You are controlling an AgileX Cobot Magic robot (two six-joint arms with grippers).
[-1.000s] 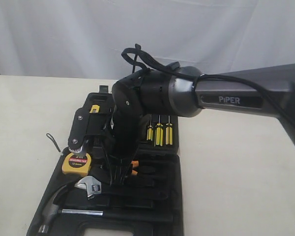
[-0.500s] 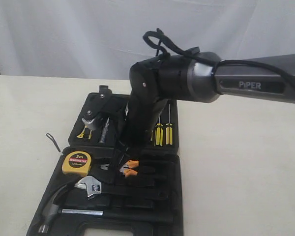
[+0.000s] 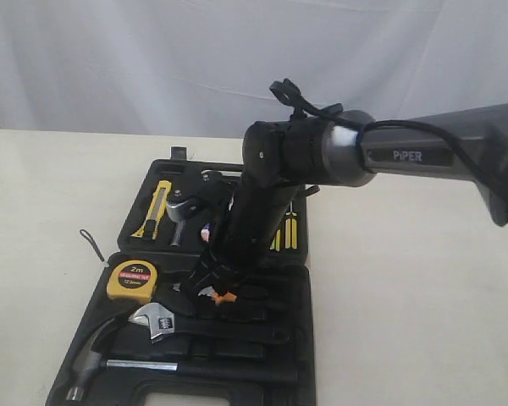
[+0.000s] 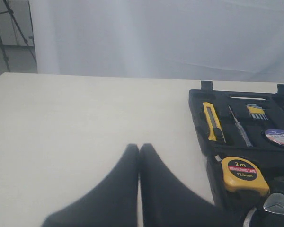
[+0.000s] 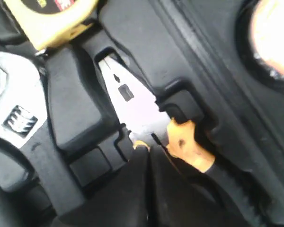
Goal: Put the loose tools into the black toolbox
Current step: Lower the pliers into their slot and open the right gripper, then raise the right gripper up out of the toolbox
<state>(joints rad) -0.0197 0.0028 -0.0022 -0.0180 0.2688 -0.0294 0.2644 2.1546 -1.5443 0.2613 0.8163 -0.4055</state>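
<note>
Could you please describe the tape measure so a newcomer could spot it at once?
Look at the open black toolbox on the pale table. In its nearer half, far-left corner, sits the tape measure, beside the silver wrench. It alone is a squat yellow block labelled 2m.

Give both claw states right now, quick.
Left claw: closed, empty, above the table.
Right claw: closed, tips down at the pliers in the toolbox, nothing visibly gripped.
</note>
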